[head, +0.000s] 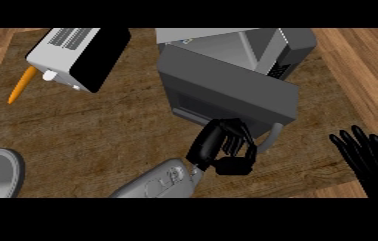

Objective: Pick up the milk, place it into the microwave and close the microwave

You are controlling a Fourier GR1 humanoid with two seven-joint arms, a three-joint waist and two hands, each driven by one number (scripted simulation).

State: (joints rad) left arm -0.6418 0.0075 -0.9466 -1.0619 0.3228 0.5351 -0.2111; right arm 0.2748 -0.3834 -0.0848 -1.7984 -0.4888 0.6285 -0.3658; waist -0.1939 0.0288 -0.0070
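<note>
Milk was not visible anywhere, judged already inside the microwave [244,65], whose door [229,92] stood partly swung with the left hand [221,145], fingers curled, empty, at its lower edge, closing apparently unfinished; right hand [358,152] rested with fingers straight at the table's [96,130] right edge.

No legible text or labels

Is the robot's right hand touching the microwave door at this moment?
No, the right hand rests open near the view's right edge, apart from the microwave door; the left hand is at the door.
</note>
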